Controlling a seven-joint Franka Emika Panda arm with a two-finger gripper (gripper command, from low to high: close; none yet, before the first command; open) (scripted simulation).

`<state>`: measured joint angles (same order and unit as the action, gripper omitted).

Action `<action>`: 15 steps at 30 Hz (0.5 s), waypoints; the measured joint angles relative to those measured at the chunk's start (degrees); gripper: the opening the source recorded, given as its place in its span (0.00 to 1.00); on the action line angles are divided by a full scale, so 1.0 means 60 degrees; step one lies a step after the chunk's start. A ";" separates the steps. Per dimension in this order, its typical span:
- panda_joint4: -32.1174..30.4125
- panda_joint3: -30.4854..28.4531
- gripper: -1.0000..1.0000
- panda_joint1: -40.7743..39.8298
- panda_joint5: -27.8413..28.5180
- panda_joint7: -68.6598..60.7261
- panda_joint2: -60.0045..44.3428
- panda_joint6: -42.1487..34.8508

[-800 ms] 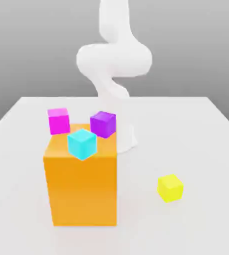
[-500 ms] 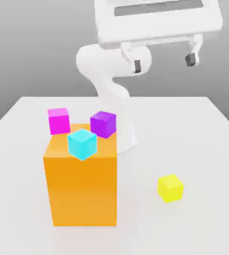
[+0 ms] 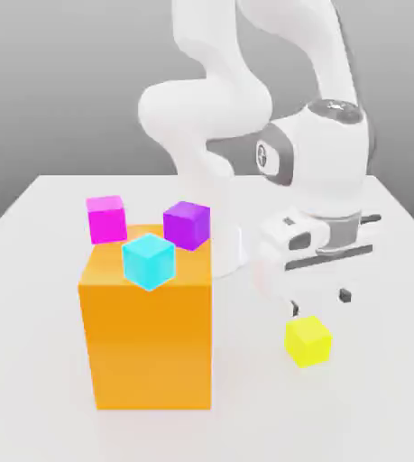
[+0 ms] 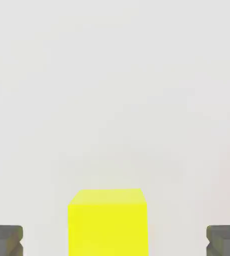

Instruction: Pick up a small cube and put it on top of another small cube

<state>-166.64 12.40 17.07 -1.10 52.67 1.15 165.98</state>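
I am holding my claw (image 3: 319,297) wide open, gripping nothing. The small yellow cube (image 3: 308,341) is sitting directly below it, centred between my 2 fingertips (image 4: 5,239).

Big orange block (image 3: 147,338) on white table (image 3: 372,397), cyan cube (image 3: 148,261), purple cube (image 3: 187,225), magenta cube (image 3: 106,218)

White table (image 3: 391,271) w/ yellow cube (image 3: 308,341), orange block (image 3: 147,338)
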 joint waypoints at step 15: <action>0.0363 -0.1854 0.00 0.1455 0.1758 0.1317 -0.2497 0.2062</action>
<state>-164.46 1.27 25.80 9.45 60.57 -13.83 178.36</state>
